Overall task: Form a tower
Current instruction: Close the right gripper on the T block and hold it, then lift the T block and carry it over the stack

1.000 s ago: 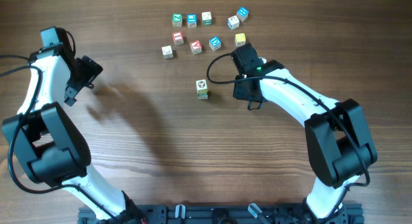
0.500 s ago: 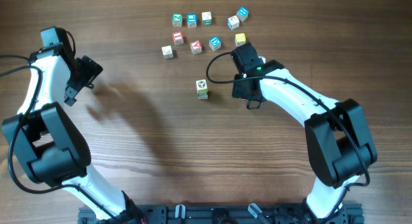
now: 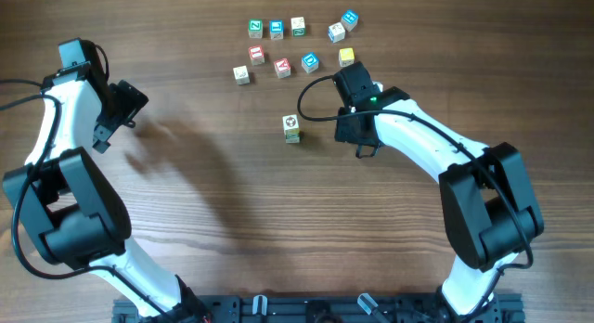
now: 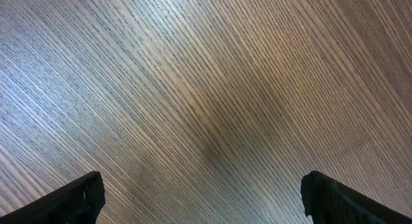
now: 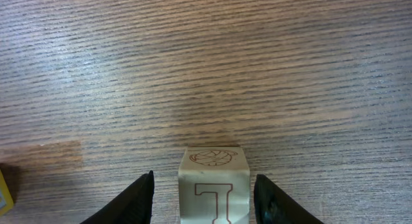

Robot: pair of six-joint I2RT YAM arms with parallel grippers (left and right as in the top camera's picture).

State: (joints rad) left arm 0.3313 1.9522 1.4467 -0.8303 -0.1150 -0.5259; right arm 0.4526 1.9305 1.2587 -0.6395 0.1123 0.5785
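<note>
So the tower (image 3: 291, 128) sits on its own on the table (image 3: 223, 230), a bit toward 12 o'clock from the middle. It has a white top with a dark mark, and from above I can't tell how many blocks are in it. A bunch of loose blocks (image 3: 283, 68) is scattered at its 12 o'clock, apart from it. At the tower's 3 o'clock is the right gripper (image 5: 205, 197), not touching it. Its jaws straddle a separate T block (image 5: 214, 185) with a clear gap on one side, so nothing's clamped. Way off at 9 o'clock, the left gripper (image 4: 205, 201) has its jaws spread wide over the wood.
</note>
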